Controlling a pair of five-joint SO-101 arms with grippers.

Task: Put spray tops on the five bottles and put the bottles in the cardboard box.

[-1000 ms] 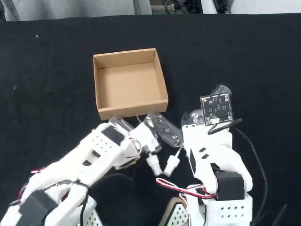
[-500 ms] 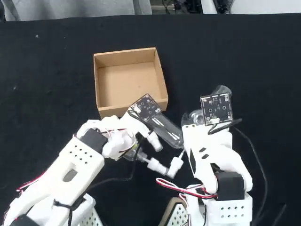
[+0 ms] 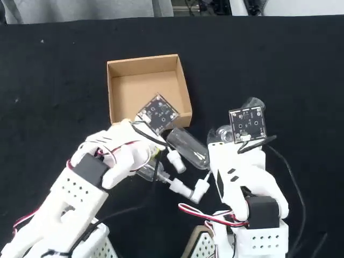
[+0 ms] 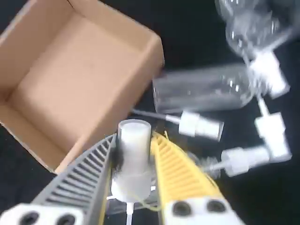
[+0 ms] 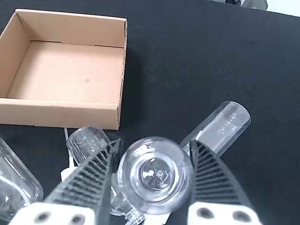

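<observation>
My left jaws pinch a white spray top (image 4: 133, 154) between them, close beside the cardboard box (image 4: 70, 79). My right jaws grip a clear bottle (image 5: 153, 174), seen end-on, above the table (image 3: 279, 64).

Left arm (image 3: 80, 188) stretched forward, wrist tilted down; left gripper (image 4: 133, 140) clamped on a spray top (image 4: 134, 161). Right arm (image 3: 242, 177) upright nearby, right gripper (image 5: 154, 145) pinching a bottle (image 5: 153, 177).

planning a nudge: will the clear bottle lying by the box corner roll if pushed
Likely yes: the clear bottle is round and lies on its side. It looks empty, so probably light and easily knocked away.
</observation>
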